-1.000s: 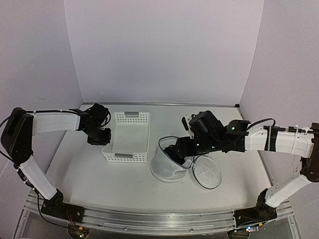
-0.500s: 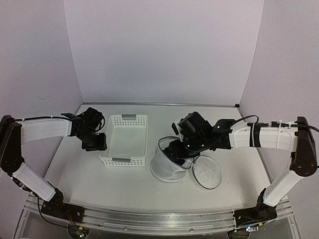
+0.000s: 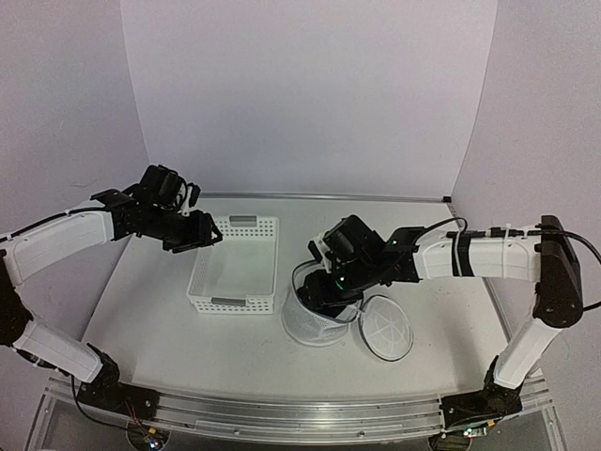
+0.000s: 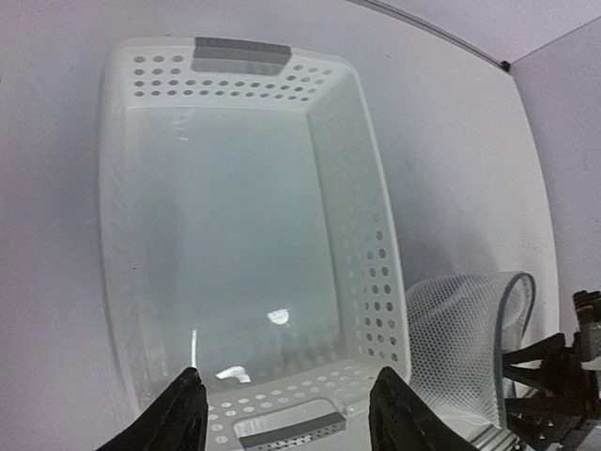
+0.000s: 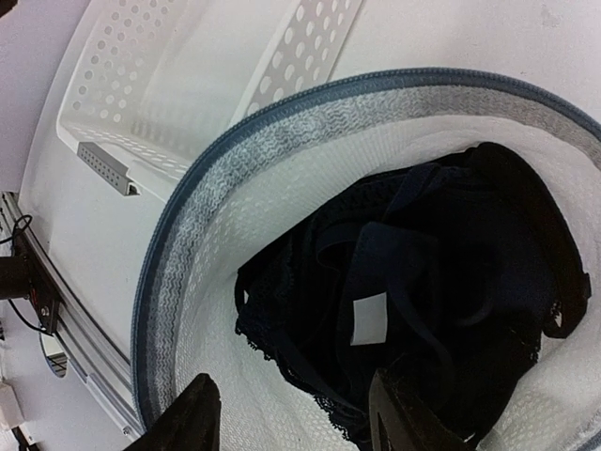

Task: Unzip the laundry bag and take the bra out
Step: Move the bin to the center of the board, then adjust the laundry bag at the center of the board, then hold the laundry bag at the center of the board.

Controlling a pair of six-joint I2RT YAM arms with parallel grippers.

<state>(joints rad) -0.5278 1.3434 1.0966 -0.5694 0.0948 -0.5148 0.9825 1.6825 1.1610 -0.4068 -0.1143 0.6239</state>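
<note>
Laundry bag [image 5: 188, 235]: open, lid [image 3: 387, 329] flat beside it; bra [image 5: 423, 301] inside. R gripper [image 5: 291, 413]: jaws spread, at bag mouth. L gripper [image 4: 288, 418]: jaws spread, over basket [image 4: 357, 188].

Left arm [image 3: 61, 237], right arm [image 3: 484, 258] — white shells, black joints, black cables; left gripper [image 4: 286, 390], right gripper [image 5: 291, 390] black.

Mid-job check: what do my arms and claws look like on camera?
The left arm and right arm have white tube-like links joined by black joints, with thin black cables looping alongside. The right wrist is a black housing with small green lights glowing on it. The left claw and right claw each have two plain black fingers.
</note>
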